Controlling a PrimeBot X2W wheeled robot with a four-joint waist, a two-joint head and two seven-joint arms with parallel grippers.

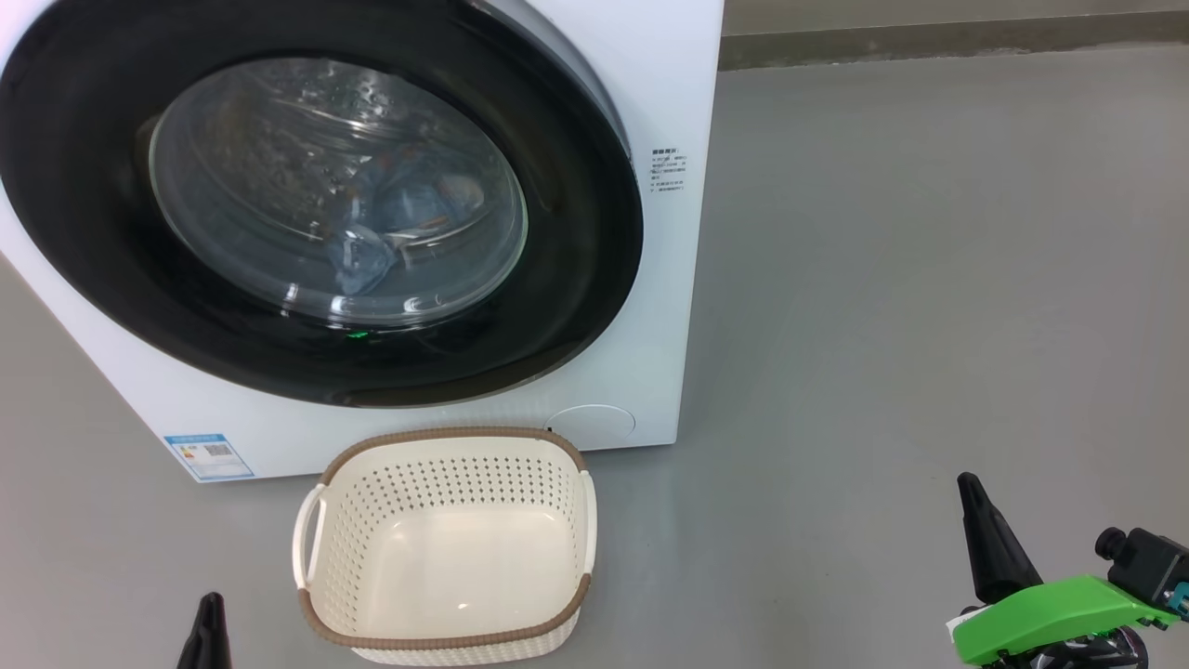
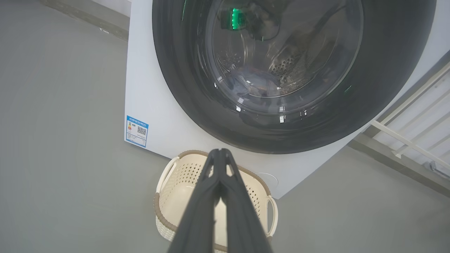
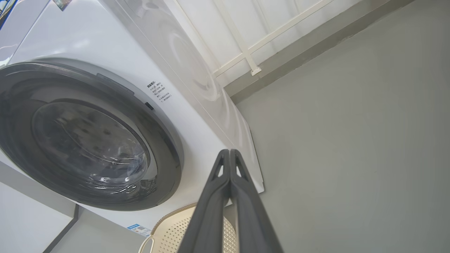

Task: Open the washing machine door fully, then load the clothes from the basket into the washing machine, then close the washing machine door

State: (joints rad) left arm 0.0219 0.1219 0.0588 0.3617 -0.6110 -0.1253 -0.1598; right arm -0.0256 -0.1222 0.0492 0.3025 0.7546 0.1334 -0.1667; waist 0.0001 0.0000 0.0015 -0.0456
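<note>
Head view: washing machine [image 1: 669, 307] is cut off at the top and left edges. Its door [image 1: 576, 307] is closed flush against the front. The clothes [image 1: 409, 218] are inside the machine, seen through the door glass [image 1: 279, 130] as a pale blue lump. Glare blurs the print on them too much to make out.

The basket [image 1: 446, 435] stands on the floor [image 1: 882, 279] just in front of the machine. Its near rim is just above the frame bottom and its bare cream bottom shows.

Only the tip of the left pincer [image 1: 212, 602] shows, at the bottom edge left of the basket. The right pincer [image 1: 971, 488] is at lower right, well apart from the basket, its base hidden behind a green cover [image 1: 1050, 618]. In the wrist views each pincer's tips are pressed together, gripping nothing.

A blue label [image 1: 209, 455] at the machine's lower left corner has a QR code and coloured bars, but the text is too small to read. The small block of grey print [image 1: 668, 169] right of the door is also unreadable.
</note>
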